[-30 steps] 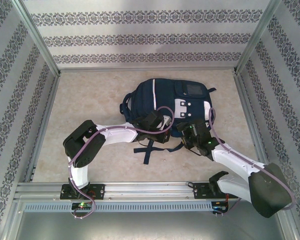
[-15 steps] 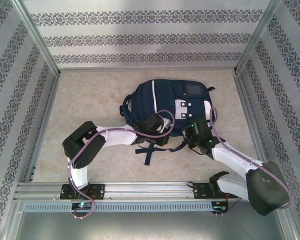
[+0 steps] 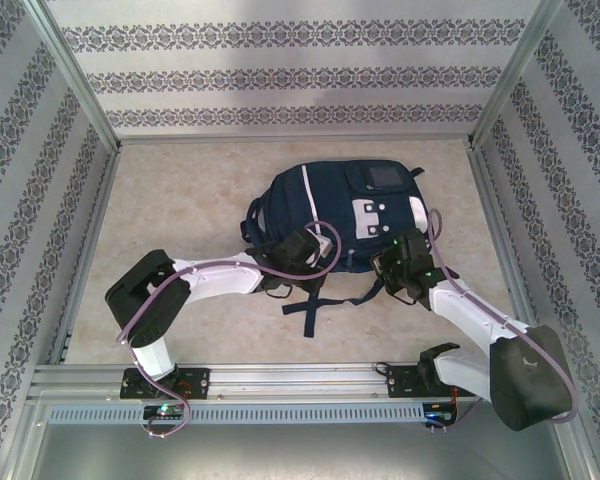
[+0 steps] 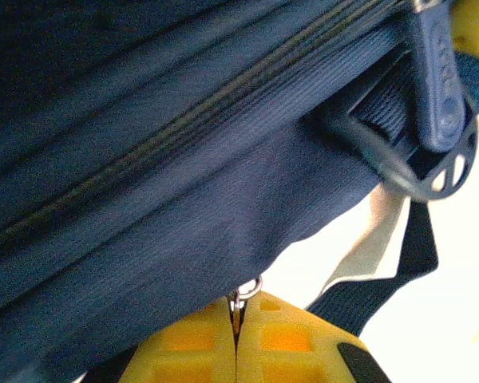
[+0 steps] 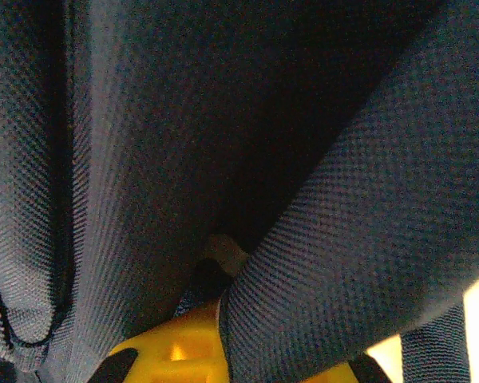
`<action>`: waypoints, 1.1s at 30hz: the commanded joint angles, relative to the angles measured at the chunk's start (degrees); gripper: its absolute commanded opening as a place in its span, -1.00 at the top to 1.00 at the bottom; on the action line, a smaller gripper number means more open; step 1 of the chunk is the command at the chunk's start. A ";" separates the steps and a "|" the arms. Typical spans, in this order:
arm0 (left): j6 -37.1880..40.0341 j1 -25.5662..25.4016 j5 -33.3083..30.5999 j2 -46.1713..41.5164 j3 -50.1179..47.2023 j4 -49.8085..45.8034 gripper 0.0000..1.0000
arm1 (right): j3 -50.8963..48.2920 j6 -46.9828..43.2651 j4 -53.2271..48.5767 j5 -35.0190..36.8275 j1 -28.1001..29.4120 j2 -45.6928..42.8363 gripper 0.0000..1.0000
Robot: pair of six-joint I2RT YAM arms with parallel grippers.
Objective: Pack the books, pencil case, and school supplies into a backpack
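1. The left fingers (image 4: 265,321), yellow plastic, are clenched tight, pinching a small silver metal ring (image 4: 247,289) right at their tips.
2. That ring pokes out from under the lower fold of the large navy blue fabric backpack (image 4: 184,191), and a dark zip line (image 4: 168,132) runs slantwise across the cloth above.
3. Up at the right a dark plastic buckle (image 4: 435,152) hangs off the bag, with a black webbing strap (image 4: 399,279) dropping below it.
4. The right fingers (image 5: 180,339), yellow too, are closed as well, and a fold of the navy weave looks nipped between them, with cloth draping on both sides.
5. From above, the left arm (image 3: 230,275) meets the backpack's near left edge, and the right arm (image 3: 470,315) meets its near right corner.
6. The backpack (image 3: 320,195) lies flat on the pale marbled bench (image 3: 170,200), around the middle. Its white stripes and grey patch face up, and loose dark straps (image 3: 305,305) trail toward the arm bases.
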 commanded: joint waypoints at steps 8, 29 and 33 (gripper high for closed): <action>-1.63 3.48 -4.81 -6.33 -3.17 -7.37 1.00 | 3.55 -7.48 -4.30 3.20 -7.97 2.68 1.00; -3.08 5.45 1.88 -17.63 -12.15 -7.95 1.00 | 22.42 -20.10 -2.04 -3.31 -13.16 22.91 0.91; -2.82 5.09 5.04 -16.64 -11.18 -6.80 1.00 | 29.39 -23.48 -3.13 -10.51 -12.30 27.58 0.36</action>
